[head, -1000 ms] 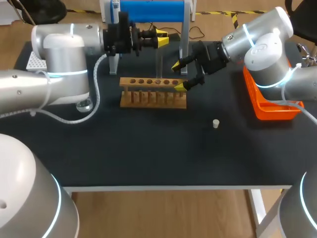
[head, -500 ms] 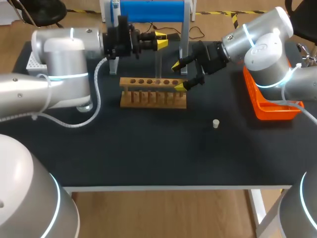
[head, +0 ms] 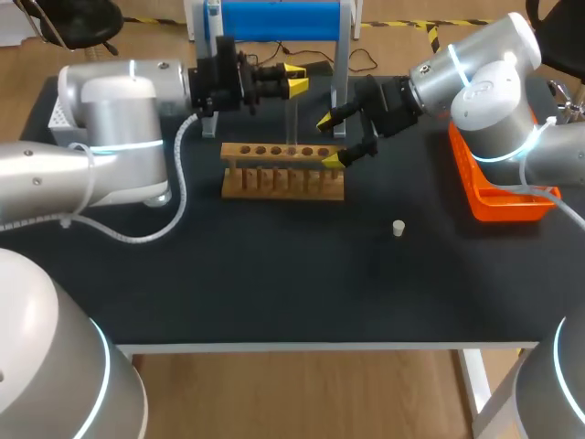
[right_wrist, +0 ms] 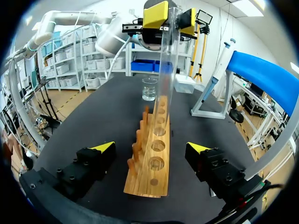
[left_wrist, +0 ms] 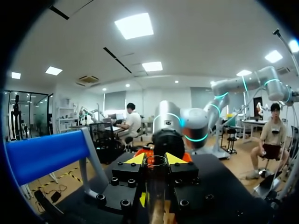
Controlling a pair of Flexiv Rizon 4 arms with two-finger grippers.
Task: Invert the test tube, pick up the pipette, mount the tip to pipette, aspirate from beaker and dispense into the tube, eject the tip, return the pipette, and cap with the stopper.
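The left fingers point(head: 297, 87) are closed on the test tube point(head: 292, 117), one yellow tip on each side of its upper end. The clear tube hangs upright below them. In the left wrist view the tube's point(left_wrist: 156, 186) round rim sits right between the two tips point(left_wrist: 135, 159). Its lower end reaches the row of holes in the wooden rack point(head: 283, 174); whether it sits in a hole cannot be told.

The right fingers point(head: 325, 122) stand wide apart and hold nothing, one on each side of the rack's nearer end. In the right wrist view the rack point(right_wrist: 152, 172) runs straight ahead from between them point(right_wrist: 103, 147), clear of both tips, and the tube point(right_wrist: 167, 70) stands further along it.

Past the rack's far end, ahead of the right fingers, the beaker point(right_wrist: 149, 88) stands on the tabletop point(right_wrist: 93, 121). The pipette point(right_wrist: 216, 77) hangs on a blue-topped stand point(right_wrist: 261, 70), ahead and to one side. The stopper point(head: 398, 228) lies alone on the tabletop, well apart from both pairs of fingers, and an orange tray point(head: 498, 197) sits by the right arm.
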